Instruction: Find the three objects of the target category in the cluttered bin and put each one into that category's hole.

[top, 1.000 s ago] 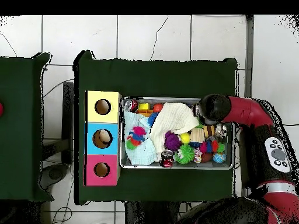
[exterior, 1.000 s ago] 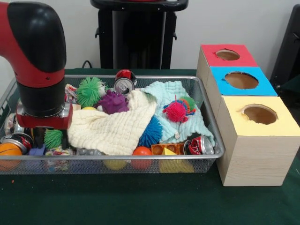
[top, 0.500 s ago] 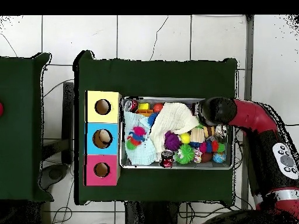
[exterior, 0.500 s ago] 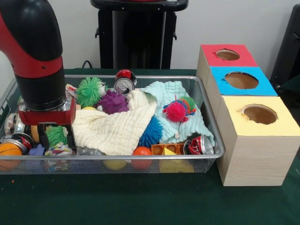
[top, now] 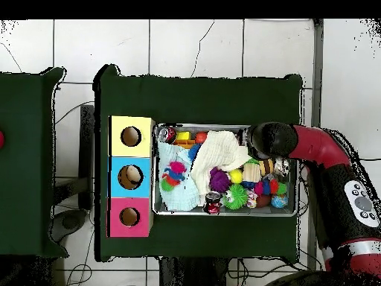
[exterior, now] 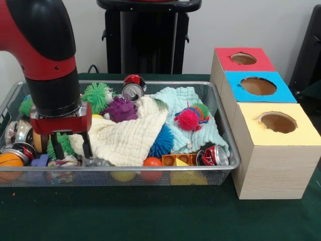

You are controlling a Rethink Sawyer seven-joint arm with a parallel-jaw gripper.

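Observation:
My gripper hangs open over the left end of the wire bin, its two dark fingers spread around a small green spiky ball without closing on it. Beside it lies a cream cloth. In the bin are also a larger green spiky ball, a purple one, a pink one, a blue one, an upright can and a crushed can. In the overhead view the arm's head hides the gripper.
Three boxes with round holes stand beside the bin: yellow, blue, red. A light-blue cloth covers the bin's right part. An orange ball and more cans crowd the bin's left end.
The arm has shifted right along the bin and risen a little. Its fingers, already in view before, still show spread around the small green spiky ball.

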